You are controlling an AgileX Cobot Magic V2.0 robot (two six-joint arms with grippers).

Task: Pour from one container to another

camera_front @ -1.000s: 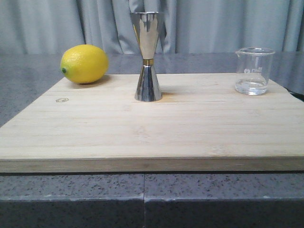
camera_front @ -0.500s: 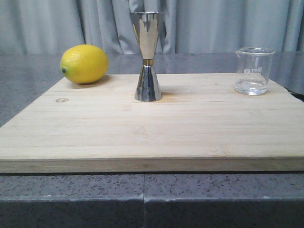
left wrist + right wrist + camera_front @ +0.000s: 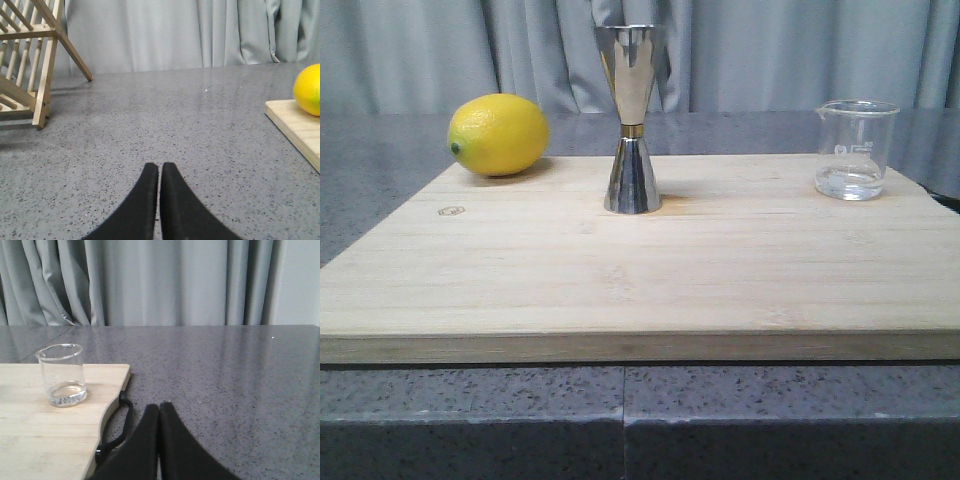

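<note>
The clear glass beaker (image 3: 855,150) stands upright at the back right of the wooden board (image 3: 640,270), a little clear liquid in its bottom. The right wrist view shows the same beaker (image 3: 62,375) on the board's corner. The steel hourglass jigger (image 3: 631,118) with a gold waist band stands upright at the board's back middle. Neither gripper shows in the front view. My left gripper (image 3: 160,167) is shut and empty over grey counter, left of the board. My right gripper (image 3: 159,407) is shut and empty over the counter, off the board's right edge, apart from the beaker.
A yellow lemon (image 3: 497,134) lies at the board's back left corner, seen also as a lemon (image 3: 309,90) in the left wrist view. A wooden dish rack (image 3: 30,60) stands further left. A black handle loop (image 3: 117,425) hangs off the board's right edge. Grey curtains close the back.
</note>
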